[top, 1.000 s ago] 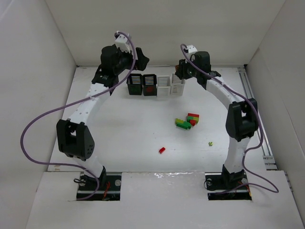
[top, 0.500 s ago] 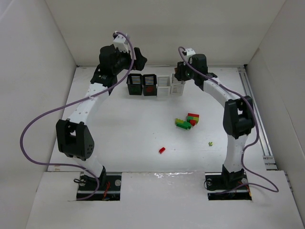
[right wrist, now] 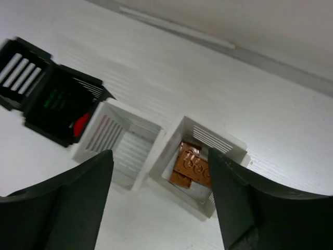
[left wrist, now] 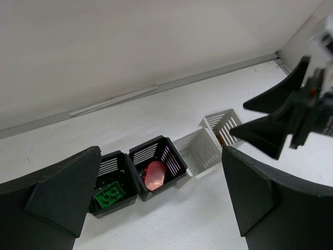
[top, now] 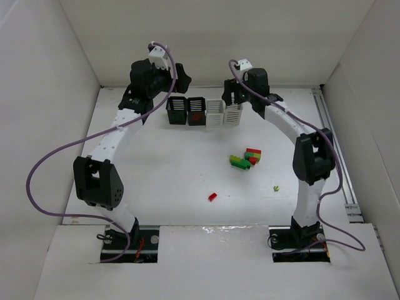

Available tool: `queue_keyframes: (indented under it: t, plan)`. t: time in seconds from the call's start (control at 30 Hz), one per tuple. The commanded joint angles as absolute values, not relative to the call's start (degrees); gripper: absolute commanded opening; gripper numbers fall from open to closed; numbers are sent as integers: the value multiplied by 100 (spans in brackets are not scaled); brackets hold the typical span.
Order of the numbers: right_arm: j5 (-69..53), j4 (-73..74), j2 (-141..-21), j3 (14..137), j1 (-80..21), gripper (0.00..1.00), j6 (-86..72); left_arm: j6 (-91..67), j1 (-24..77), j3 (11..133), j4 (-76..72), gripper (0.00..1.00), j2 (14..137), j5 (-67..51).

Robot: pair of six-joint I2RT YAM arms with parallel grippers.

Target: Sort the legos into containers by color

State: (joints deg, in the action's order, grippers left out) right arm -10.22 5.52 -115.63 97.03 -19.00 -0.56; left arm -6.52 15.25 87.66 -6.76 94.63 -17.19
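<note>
The right gripper point(top: 232, 99) hung over the far-right white slotted plastic basket point(right wrist: 208, 136) at the upper middle of the overhead view, its jaws spread wide and holding nothing. Inside that basket lay an orange-brown plastic brick point(right wrist: 190, 165), apart from both fingers, so this drop looked done. The next pick turned on the loose pile of red, green and yellow-green bricks point(top: 245, 159) on the white table point(top: 162, 169). It lay well below the right gripper in the overhead frame, toward the arm bases, and nearer the right arm. Its long green brick point(top: 239, 164) appeared to run from upper left to lower right. A lone small red brick point(top: 212, 196) sat lower centre, and a tiny yellow-green piece point(top: 275, 187) sat lower right. The right arm reached far out, wrist tipped down. The left gripper point(left wrist: 161, 149) hovered at upper left near the two black slotted baskets point(left wrist: 148, 152), jaws widest and empty.
</note>
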Motion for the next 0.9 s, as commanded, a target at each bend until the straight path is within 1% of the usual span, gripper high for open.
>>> queue_keyframes:
  t: [0.0, 0.03, 0.07, 0.13, 0.17, 0.2, 0.23, 0.3, 0.33, 0.37, 0.43, 0.47, 0.53, 0.57, 0.6, 0.67, 0.7, 0.77, 0.8, 0.87]
  plan:
    - [-818, 333, -10425, 9924, -2048, 76, 123, -606, 1459, 8658, -581, 100, 9088, -2151]
    - [-556, 334, -10276, 9697, -2117, 74, 123, -467, 1381, 8483, -510, 100, 9027, -2319]
    - [-275, 334, -9996, 9546, -2118, 67, 62, -309, 1380, 8360, -440, 100, 8852, -2520]
    - [156, 334, -9705, 9213, -2171, 64, 62, 426, 1327, 8009, -185, 100, 8571, -3083]
    - [263, 334, -9329, 8741, -2171, 64, 114, 657, 1327, 7502, -185, 100, 8395, -3268]
    - [264, 334, -9134, 8493, -2093, 64, 166, 903, 1327, 7262, -19, 100, 8054, -3417]
    - [-154, 334, -8940, 8264, -1822, 68, 219, 1123, 1397, 7060, 96, 100, 7903, -3480]
    - [-596, 509, -8502, 7832, -1426, 76, 124, 1904, 1616, 6584, 429, 100, 7578, -3551]
    - [-598, 701, -8421, 7779, -1259, 76, 19, 2168, 1704, 6444, 744, 98, 7489, -3707]
    - [-458, 816, -8420, 7778, -944, 76, -43, 2415, 1783, 6312, 895, 94, 7410, -3761]
    - [-596, 949, -8306, 7639, -564, 70, -114, 3021, 2072, 5969, 1254, 90, 7278, -3831]
    - [-824, 1106, -8236, 7638, -241, 70, -114, 3224, 2187, 5889, 1387, 89, 7277, -3884]
    - [-896, 1352, -8235, 7638, -19, 70, -114, 3732, 2468, 5758, 1651, 86, 7356, -3885]
    - [-983, 1588, -8235, 7707, 69, 73, -53, 3831, 2748, 5757, 1852, 86, 7356, -3885]
    - [-1167, 1678, -8235, 7708, 236, 75, -53, 3902, 2890, 5757, 1915, 83, 7435, -3885]
    - [-1318, 1933, -8235, 7761, 352, 75, 70, 3902, 3312, 5617, 1820, 80, 7436, -3648]
    - [-1423, 2003, -8235, 7761, 412, 76, 70, 3781, 3461, 5547, 1715, 80, 7436, -3534]
    - [-1537, 2153, -8235, 7813, 483, 76, 70, 3438, 3769, 5423, 1478, 79, 7488, -3314]
    - [-1616, 2214, -8235, 7813, 483, 76, 70, 3228, 4075, 5423, 1346, 79, 7488, -3139]
    - [-1731, 2285, -8078, 7813, 536, 78, 70, 2367, 4349, 5423, 1205, 77, 7611, -2937]
